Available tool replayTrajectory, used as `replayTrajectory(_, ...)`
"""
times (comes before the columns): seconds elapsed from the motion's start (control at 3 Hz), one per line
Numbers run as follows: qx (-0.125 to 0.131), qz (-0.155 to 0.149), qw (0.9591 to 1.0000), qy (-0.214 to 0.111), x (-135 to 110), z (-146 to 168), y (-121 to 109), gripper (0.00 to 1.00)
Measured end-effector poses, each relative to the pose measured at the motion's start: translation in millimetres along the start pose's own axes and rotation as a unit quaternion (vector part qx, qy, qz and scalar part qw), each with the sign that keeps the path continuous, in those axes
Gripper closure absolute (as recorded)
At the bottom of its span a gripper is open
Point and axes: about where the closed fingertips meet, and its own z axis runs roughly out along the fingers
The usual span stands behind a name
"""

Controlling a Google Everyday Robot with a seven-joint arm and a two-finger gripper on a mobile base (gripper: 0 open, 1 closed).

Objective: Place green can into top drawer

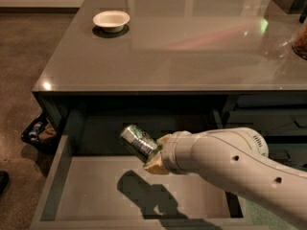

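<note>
Most of the task looks done: at frame centre, the gripper point(152, 155) has its fingers point(155, 166) clamped on the green can point(136, 140), tilted above the open top drawer point(81, 186); lowering and release remain.

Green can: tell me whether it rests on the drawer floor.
No, the gripper holds the green can tilted above the floor of the top drawer.

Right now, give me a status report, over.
Gripper shut on green can, held tilted above open top drawer. Can not yet released. White bowl far on desktop, not in the way.
</note>
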Motion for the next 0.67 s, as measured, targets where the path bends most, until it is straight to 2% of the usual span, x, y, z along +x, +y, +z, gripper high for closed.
replayTrajectory(0.33,-0.013,0.011,0.9996,0.024,33.1,22.8,4.4,1.00)
replayTrajectory(0.67,-0.034,0.006,0.9967,0.074,69.2,52.7,7.5,1.00)
